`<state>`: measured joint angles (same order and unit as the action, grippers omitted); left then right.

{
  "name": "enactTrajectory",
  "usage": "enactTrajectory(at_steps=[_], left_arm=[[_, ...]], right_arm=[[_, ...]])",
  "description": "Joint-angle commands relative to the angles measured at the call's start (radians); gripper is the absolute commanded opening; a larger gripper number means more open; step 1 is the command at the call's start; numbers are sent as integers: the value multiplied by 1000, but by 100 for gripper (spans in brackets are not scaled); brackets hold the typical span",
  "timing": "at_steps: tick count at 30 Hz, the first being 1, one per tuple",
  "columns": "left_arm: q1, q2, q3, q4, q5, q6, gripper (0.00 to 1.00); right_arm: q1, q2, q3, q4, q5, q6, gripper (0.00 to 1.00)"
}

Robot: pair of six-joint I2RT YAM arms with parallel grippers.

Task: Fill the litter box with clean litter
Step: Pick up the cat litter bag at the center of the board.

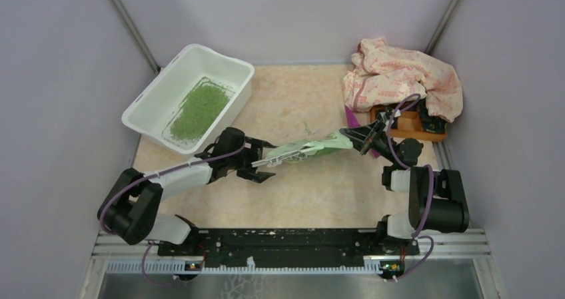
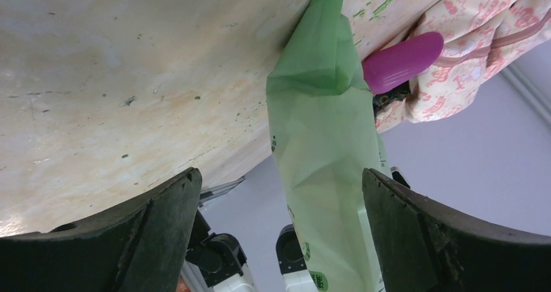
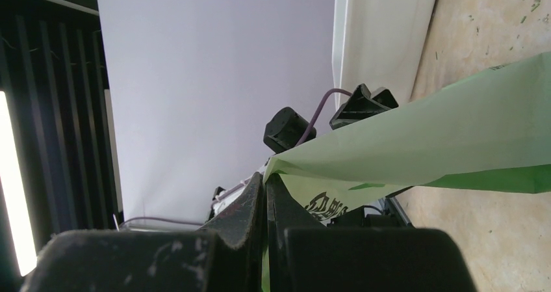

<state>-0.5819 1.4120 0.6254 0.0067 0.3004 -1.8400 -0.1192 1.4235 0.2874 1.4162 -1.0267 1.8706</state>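
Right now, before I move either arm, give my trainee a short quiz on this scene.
1. True or false: the left fingers are clamped on the green bag.
2. The clean litter patch lies in: A the litter box, B the orange tray, C the patterned cloth.
3. Fill in: the right fingers are shut on the ____.
Key: 1 false, they stand open around it. 2 A. 3 green bag.
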Motion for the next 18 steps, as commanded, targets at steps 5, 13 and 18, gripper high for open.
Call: enactTrajectory(at_steps=[5,13,18], left_arm=[[-7,-58,-73,107,-99,-134,98],[-7,-31,-94,232,-130,-144,98],[-10,50,-49,295,-101,-145,98]], right_arm=[[-10,-13,8,165,19,16,0],[-10,-11,3,162,21,9,0],[-10,-10,9,160,23,11,0]])
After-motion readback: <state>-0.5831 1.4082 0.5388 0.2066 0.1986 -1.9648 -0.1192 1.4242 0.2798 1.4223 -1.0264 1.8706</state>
